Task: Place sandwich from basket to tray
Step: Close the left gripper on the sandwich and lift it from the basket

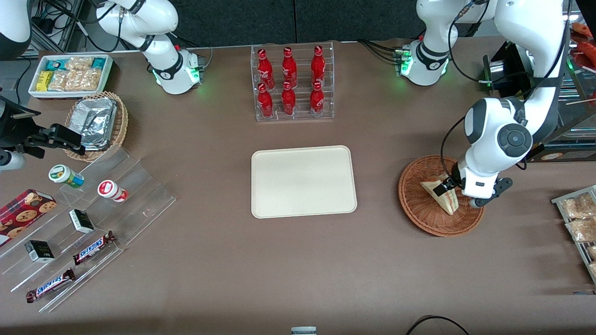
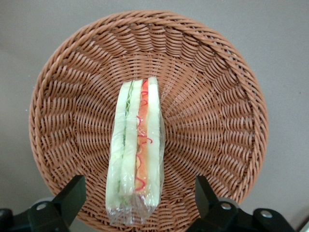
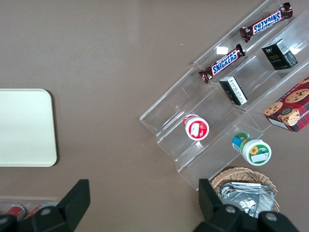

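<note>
My gripper (image 1: pixel 441 188) hung low over the basket (image 1: pixel 414 204), right above the sandwich (image 1: pixel 448 200). My two fingers (image 2: pixel 70 198) were spread wide, one on each side of the sandwich, and they were not touching it. I held nothing.

The sandwich (image 2: pixel 135 154) lay in the middle of the basket (image 2: pixel 212 106), in clear wrap, with its cut side up. I could see white bread with green, orange and red layers in between. The basket sat on the brown surface (image 1: pixel 279 270), toward my arm's end of it.

The tray (image 1: pixel 303 181) lay flat in the middle of the surface, well apart from the basket. It had nothing on it.

A clear rack of red bottles (image 1: pixel 292 83) stood farther from the front camera than the tray. Toward the parked arm's end there were clear steps (image 1: pixel 139 195) with two candy bars (image 1: pixel 93 247), small black boxes (image 1: pixel 81 221), two little cups (image 1: pixel 111 190) and a cookie box (image 1: pixel 23 214). A tan basket of foil packets (image 1: pixel 97 123) and a white bin of snacks (image 1: pixel 70 74) sat near that end's corner.
</note>
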